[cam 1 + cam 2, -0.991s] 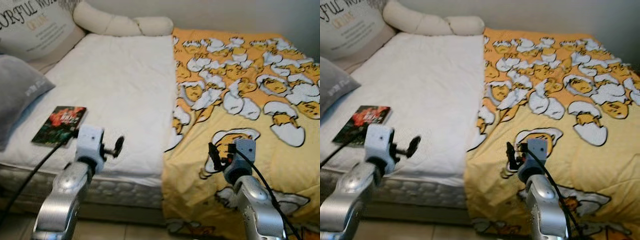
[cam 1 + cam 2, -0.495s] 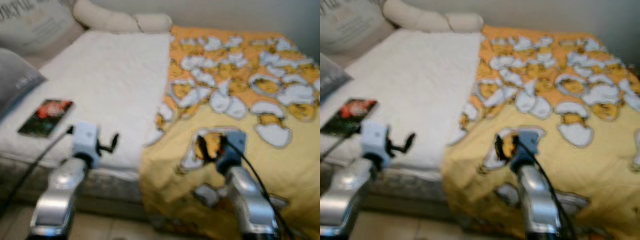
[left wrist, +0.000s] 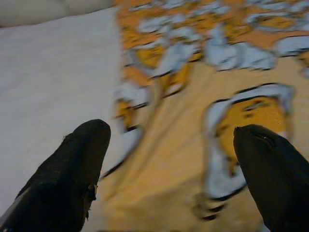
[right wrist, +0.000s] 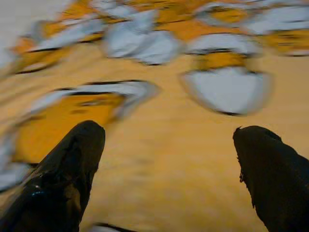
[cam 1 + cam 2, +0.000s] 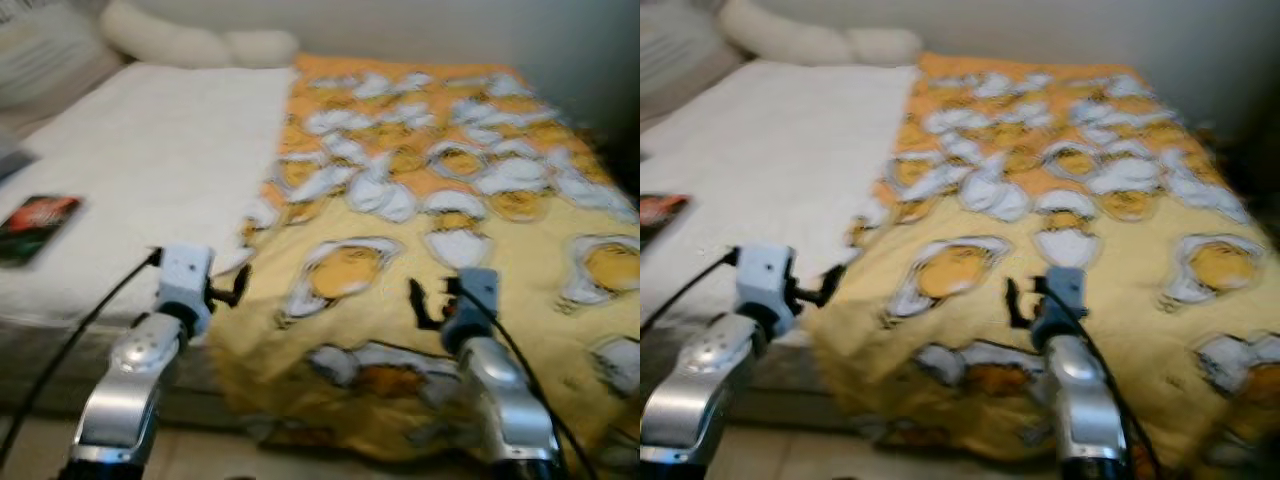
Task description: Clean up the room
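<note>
We are holding our left gripper [image 5: 236, 287] and right gripper [image 5: 428, 300], both with fingers apart, over the near edge of the yellow blanket [image 5: 480, 230]; a book [image 5: 35, 215] is lying far left on the white bed [image 5: 140, 160], pillows [image 5: 195, 45] beyond.

blanket [image 5: 450, 200] right on bed | book [image 5: 35, 215] left | pillows [image 5: 190, 45] behind

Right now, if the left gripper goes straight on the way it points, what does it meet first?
Most likely the yellow blanket: the left gripper, fingers open, points at the blanket's edge where it meets the white sheet. Depth is unclear because of blur.
</note>
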